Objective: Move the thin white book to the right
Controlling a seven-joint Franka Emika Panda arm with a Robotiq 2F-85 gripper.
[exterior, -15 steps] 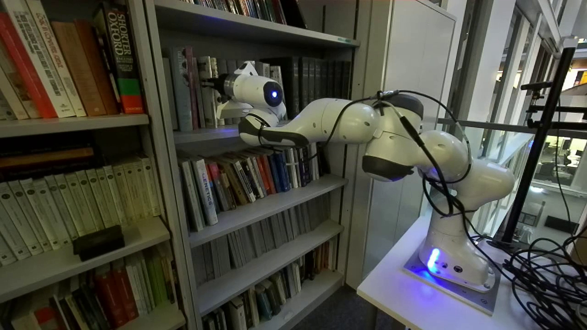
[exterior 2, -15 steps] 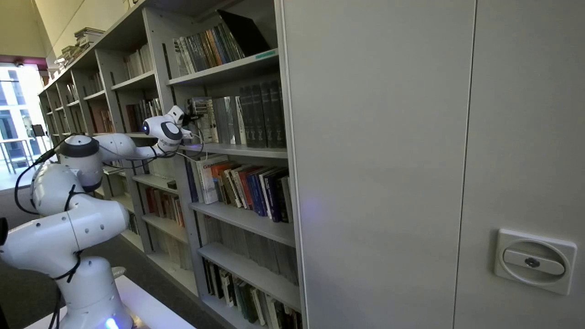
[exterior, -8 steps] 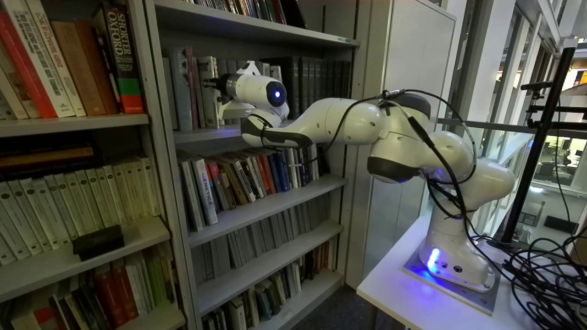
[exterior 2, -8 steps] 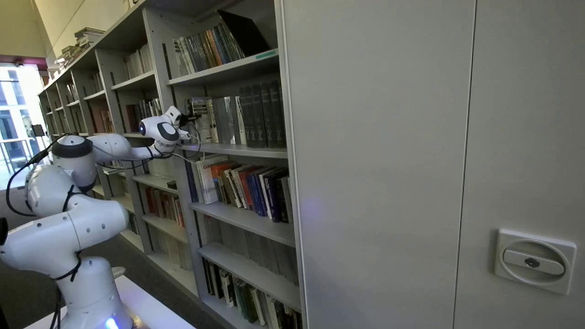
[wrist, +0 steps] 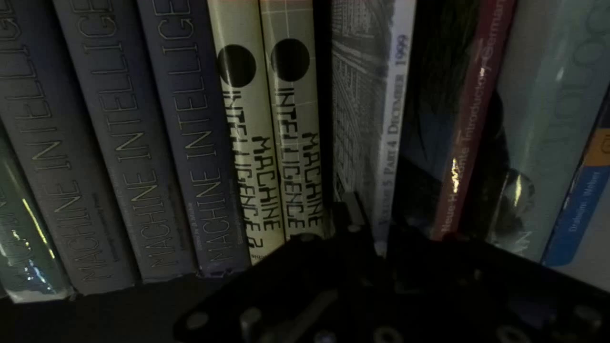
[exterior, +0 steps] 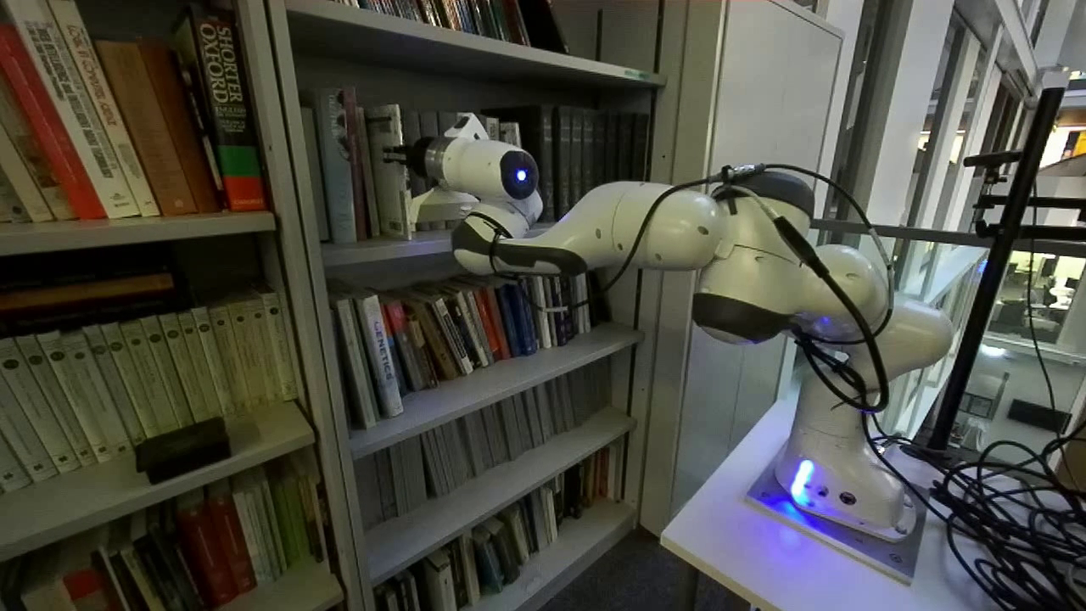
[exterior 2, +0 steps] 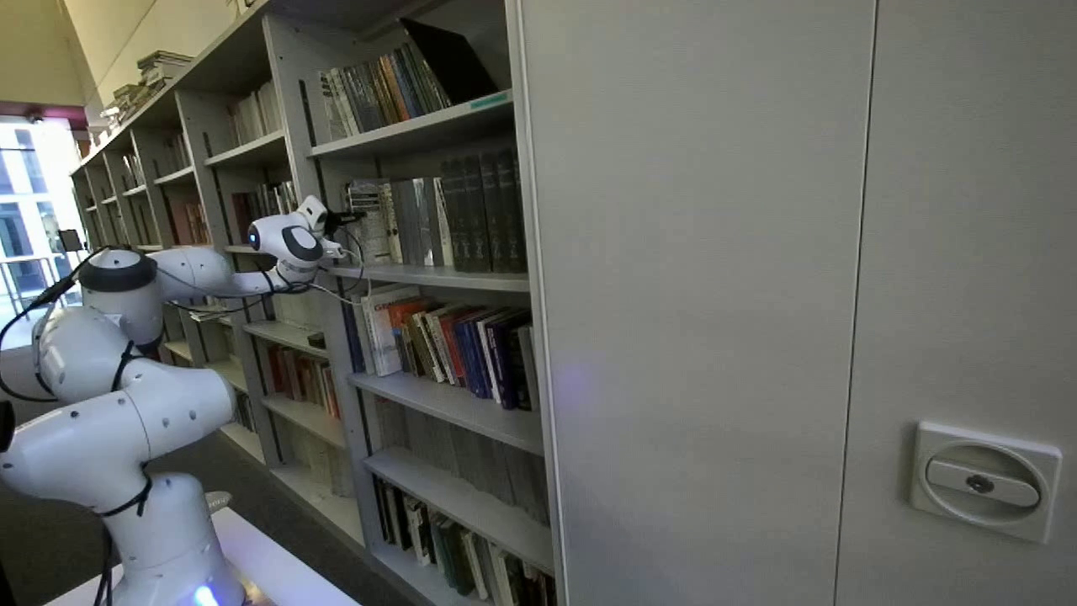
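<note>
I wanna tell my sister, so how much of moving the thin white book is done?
Done: the hand is shut on the thin white book. Under way: it looks partly pulled out, spine past the cream books. Left: probably moving it right and letting go; in an exterior view it stands near the left end of its shelf.

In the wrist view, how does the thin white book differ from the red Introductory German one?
The thin white book has a pale spine; the German book has a red one. The gripper is closed on the white book, while the German book is unheld. The white book juts out past the German book. Both carry lettering along their spines.
</note>
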